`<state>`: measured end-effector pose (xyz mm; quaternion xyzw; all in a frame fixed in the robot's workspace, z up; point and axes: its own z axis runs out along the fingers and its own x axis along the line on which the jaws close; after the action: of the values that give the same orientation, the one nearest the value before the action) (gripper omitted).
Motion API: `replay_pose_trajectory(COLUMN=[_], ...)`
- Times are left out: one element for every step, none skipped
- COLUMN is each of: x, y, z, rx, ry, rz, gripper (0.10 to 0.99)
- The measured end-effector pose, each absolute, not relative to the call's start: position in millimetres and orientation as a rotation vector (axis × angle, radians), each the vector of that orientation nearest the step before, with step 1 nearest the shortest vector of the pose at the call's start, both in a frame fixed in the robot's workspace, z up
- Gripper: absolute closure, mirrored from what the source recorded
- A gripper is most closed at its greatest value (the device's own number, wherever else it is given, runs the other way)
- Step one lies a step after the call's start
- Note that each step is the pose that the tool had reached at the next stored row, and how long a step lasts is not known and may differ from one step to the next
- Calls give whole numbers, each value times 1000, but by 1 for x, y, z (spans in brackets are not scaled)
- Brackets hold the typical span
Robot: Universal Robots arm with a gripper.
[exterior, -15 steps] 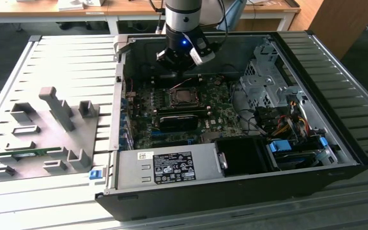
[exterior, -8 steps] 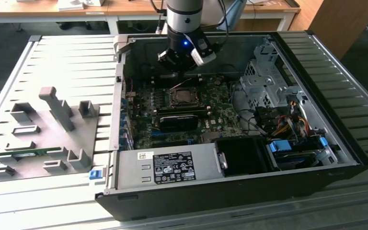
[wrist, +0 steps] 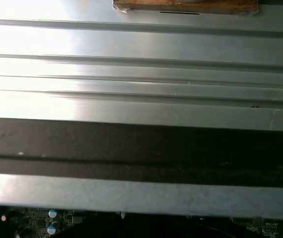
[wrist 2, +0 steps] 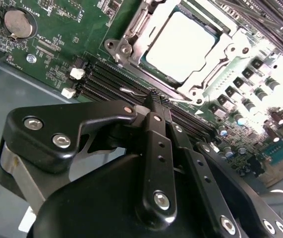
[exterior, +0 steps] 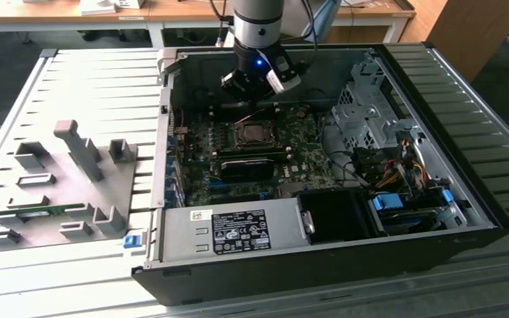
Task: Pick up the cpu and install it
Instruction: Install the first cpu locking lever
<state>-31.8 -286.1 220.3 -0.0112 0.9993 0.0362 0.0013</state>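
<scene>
The cpu [wrist 2: 183, 44], a flat square chip with a silvery top, lies inside the metal-framed socket [wrist 2: 131, 29] on the green motherboard in the second wrist view. My gripper [wrist 2: 153, 95] hangs a little above the black memory slots [wrist 2: 106, 82] beside that socket, its two black fingers [wrist 2: 157, 144] pressed together with nothing between them. In the exterior view the gripper [exterior: 252, 99] hovers inside the open computer case, just behind the socket [exterior: 254, 134].
A grey power supply [exterior: 228, 232] fills the case's front edge. A drive cage [exterior: 365, 109] and coloured cables [exterior: 396, 165] sit on the exterior view's right. A grey fixture tray [exterior: 60, 179] holding a green memory stick [exterior: 38, 212] lies outside on the left.
</scene>
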Motion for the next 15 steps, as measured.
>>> replay_pose_trajectory(x=[-31, -31, -30, -29, -29, -28, -28, -27, -27, -26, -26, -25, -25, -24, -23], y=[-286, -286, -286, -286, -286, -286, -286, -286, -286, -286, -286, -286, -286, -286, -286], z=[220, 219, 219, 219, 218, 218, 217, 217, 217, 216, 216, 215, 215, 214, 214], rx=[-35, -35, -35, -35, -35, -35, -35, -35, -35, -35, -35, -35, -35, -35, -35], ry=[3137, 3137, 3137, 3137, 3137, 3137, 3137, 3137, 3137, 3137, 3137, 3137, 3137, 3137, 3137], rz=[114, 114, 114, 114, 114, 114, 114, 114, 114, 114, 114, 114, 114, 114, 114], gripper=[980, 980, 980, 980, 980, 980, 980, 980, 980, 980, 980, 980, 980, 980, 980])
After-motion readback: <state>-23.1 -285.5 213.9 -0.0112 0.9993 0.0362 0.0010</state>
